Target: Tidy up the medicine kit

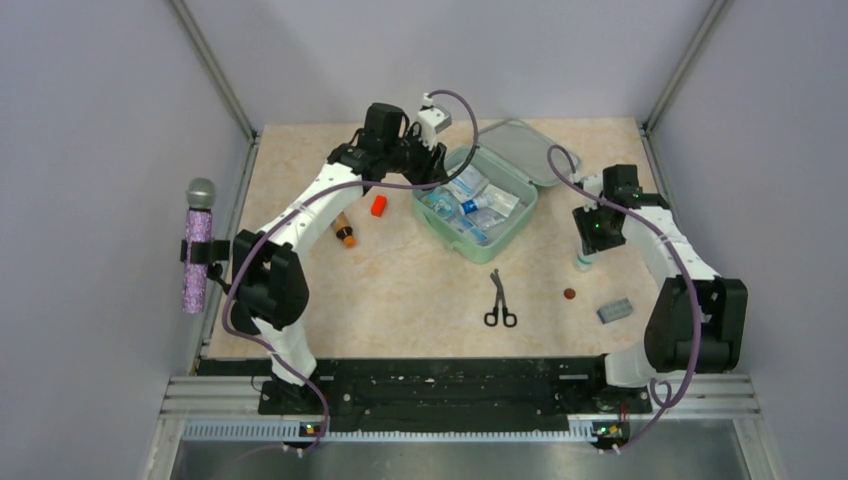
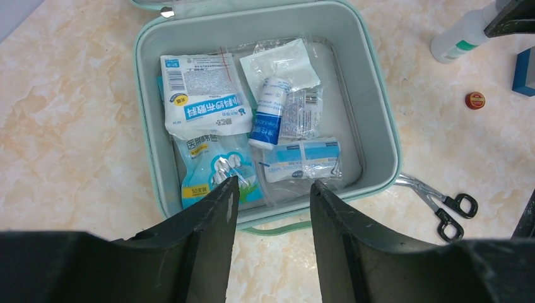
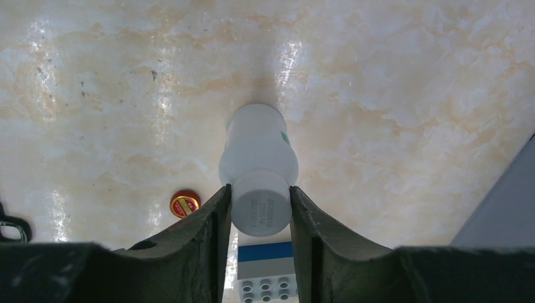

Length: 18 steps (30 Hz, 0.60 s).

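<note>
You look down on a glossy beige, marble-patterned tabletop [image 1: 400,290]. In the right wrist view it throws back soft white glare patches [image 3: 290,53]. Plain pale grey panels close it in: back wall [image 1: 450,50], left wall [image 1: 90,150], right wall [image 1: 770,150]. Slanted silver metal posts stand at the back corners, left post [image 1: 212,70] and right post [image 1: 684,65]. At your near edge lies a black mounting plate [image 1: 450,385], with a ribbed silver aluminium rail [image 1: 450,428] below it. A purple-glitter-handled microphone [image 1: 197,245] is clamped at the table's left edge, grey head up.
</note>
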Motion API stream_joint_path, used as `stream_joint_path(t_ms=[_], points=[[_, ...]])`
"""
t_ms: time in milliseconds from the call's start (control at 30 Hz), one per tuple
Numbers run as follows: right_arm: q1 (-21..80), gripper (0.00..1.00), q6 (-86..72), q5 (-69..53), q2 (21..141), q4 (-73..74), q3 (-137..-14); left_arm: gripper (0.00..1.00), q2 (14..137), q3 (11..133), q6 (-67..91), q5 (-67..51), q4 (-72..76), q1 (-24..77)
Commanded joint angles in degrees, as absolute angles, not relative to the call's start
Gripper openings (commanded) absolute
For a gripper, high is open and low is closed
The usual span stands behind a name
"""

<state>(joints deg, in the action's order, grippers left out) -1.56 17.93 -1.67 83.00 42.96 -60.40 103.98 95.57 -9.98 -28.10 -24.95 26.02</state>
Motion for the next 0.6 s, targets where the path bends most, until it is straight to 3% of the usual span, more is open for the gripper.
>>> stream_joint_path(t_ms=[0,167,300,433,567], points=[[-1.71,0.34,17.90,-1.32,82.38,42.25,-60.91,0.50,102.69,95.45,-10.65,-29.57,-24.30,26.01],[-1.73,0.14,18.30,-4.21,82.53,42.78,-64.02,0.50,102.61,94.87,-11.20,-30.99,-24.09,25.99],[-1.58,0.01,17.35,-15.13,82.40,43.96,-69.34,0.54,98.42,88.41,-14.52,-35.96,-16.29,26.01],[-1.21,0.00,17.54,-32.85,82.18,44.01,-74.67,0.61,96.32,83.86,-16.64,-41.67,-10.10,26.00],[2.12,0.00,18.16,-46.09,82.69,39.67,-78.12,0.64,100.75,90.73,-19.85,-46.30,-17.13,26.13]])
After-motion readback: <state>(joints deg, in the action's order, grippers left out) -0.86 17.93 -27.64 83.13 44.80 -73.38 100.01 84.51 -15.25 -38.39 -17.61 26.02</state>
